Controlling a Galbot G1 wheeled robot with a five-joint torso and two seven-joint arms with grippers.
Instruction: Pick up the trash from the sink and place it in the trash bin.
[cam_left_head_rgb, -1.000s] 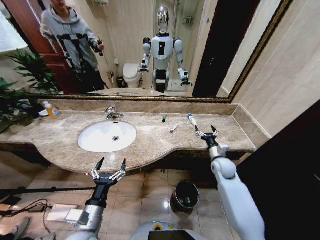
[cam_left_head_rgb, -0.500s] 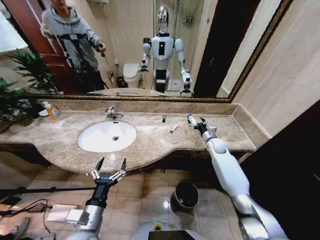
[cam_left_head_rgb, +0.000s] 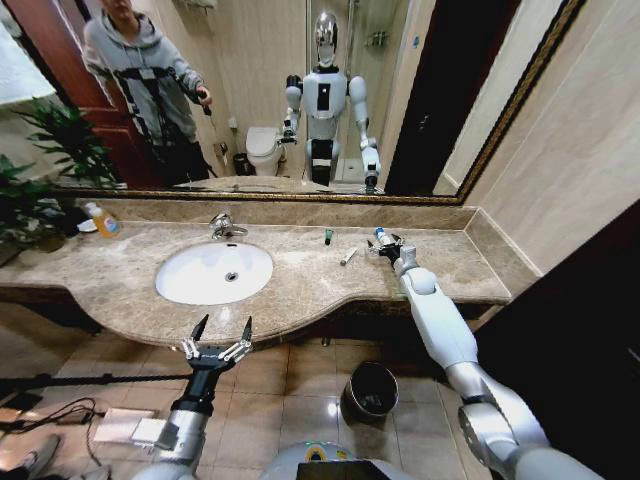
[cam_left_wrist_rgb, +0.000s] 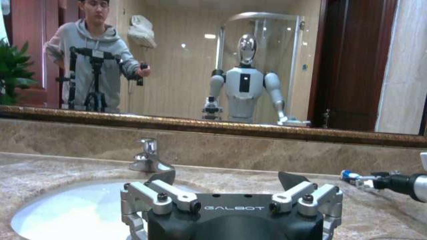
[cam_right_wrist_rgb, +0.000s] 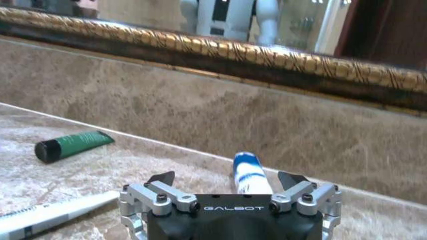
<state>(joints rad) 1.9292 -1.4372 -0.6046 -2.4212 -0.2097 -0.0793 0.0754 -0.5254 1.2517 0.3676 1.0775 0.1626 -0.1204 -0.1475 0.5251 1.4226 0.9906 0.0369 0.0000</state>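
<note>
- The right end effector (cam_left_head_rgb: 384, 246) reaches over the surface (cam_left_head_rgb: 300, 280) well to the right of the sink (cam_left_head_rgb: 214, 272), close to the back wall; its fingers stand apart and hold nothing.
- A white tube with a blue end (cam_right_wrist_rgb: 249, 172) lies on the surface right at that end effector — in the right wrist view it sits between the two fingertips and just beyond them, its length pointing away toward the wall. Whether the fingers touch it I cannot tell.
- A green tube (cam_right_wrist_rgb: 72, 144) with a black cap lies nearer the sink, apart from the blue-ended tube, close to the wall.
- A pale stick (cam_left_head_rgb: 348, 257) lies between the green tube and the front edge of the surface, on the sink side of the right end effector.
- The bin (cam_left_head_rgb: 369, 390) stands on the floor below the front edge of the surface, right of the sink and almost under the right arm.
- The left end effector (cam_left_head_rgb: 219, 336) hangs in front of the sink, higher than the surface's front edge, fingers spread and empty.
- Bare surface lies between the sink and the green tube; right of the right end effector the surface runs on to a side wall.
- The basin holds none of the trash.
</note>
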